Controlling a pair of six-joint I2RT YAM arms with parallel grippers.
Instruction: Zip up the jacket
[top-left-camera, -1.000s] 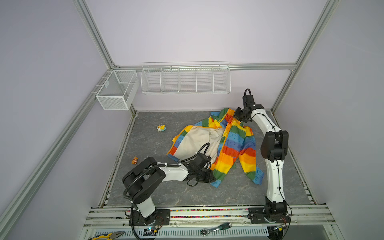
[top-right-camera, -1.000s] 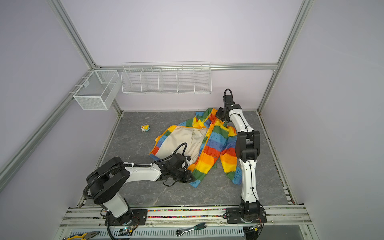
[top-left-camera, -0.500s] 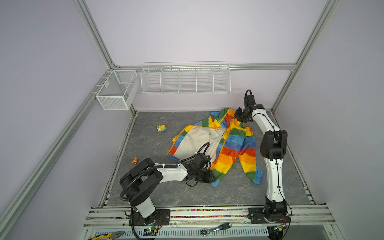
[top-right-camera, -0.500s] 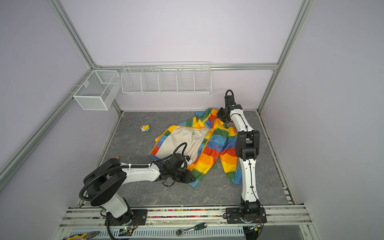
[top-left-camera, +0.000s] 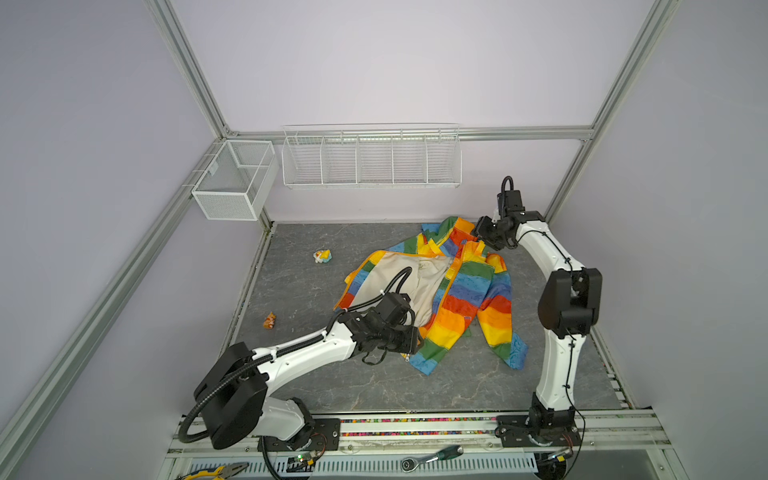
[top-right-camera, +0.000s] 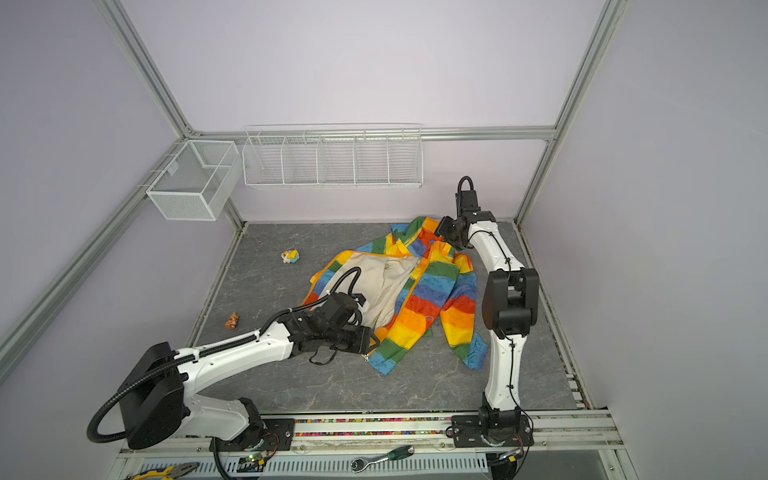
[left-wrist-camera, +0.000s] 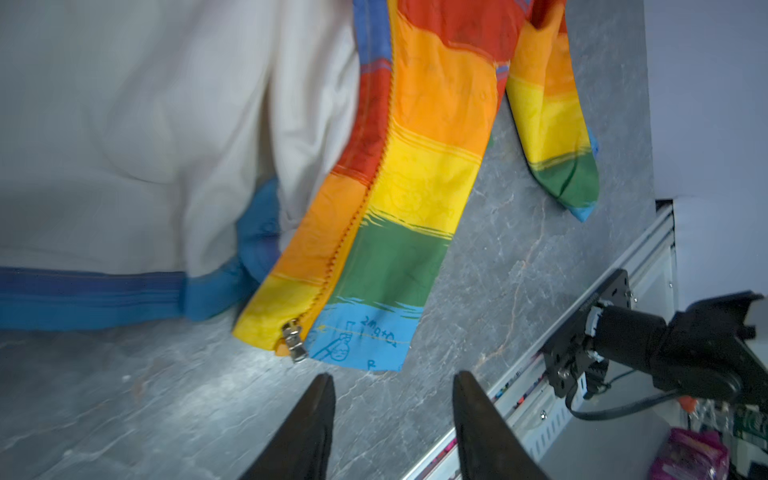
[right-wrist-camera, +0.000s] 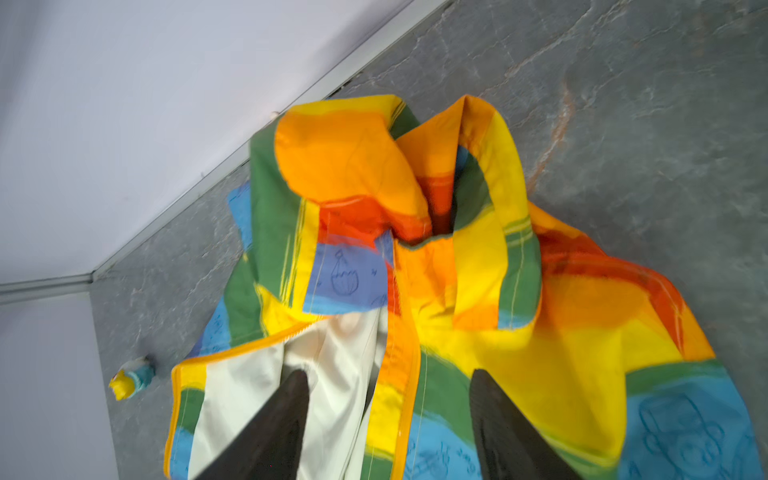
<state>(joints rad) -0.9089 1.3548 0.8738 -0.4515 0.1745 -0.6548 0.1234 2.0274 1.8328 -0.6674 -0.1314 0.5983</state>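
Rainbow jacket (top-left-camera: 457, 299), flopped open on the counter (top-left-camera: 307, 299)

It sits centre-right in both top views. Thin floppy fabric, probably slippery, so I'd pinch the metal zipper pull (left-wrist-camera: 295, 343) at the hem, lower middle of the left wrist view. My left gripper (left-wrist-camera: 393, 375) is partly spread just short of it, holding nothing. My right gripper (right-wrist-camera: 388, 372) gapes wide over the collar, gripping nothing either.

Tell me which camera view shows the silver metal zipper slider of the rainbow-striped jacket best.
The left wrist view: the small silver metal zipper slider is large and sharp at the hem of the rainbow-striped jacket. In both top views the slider is only a tiny speck. The right wrist view shows only the hood end.
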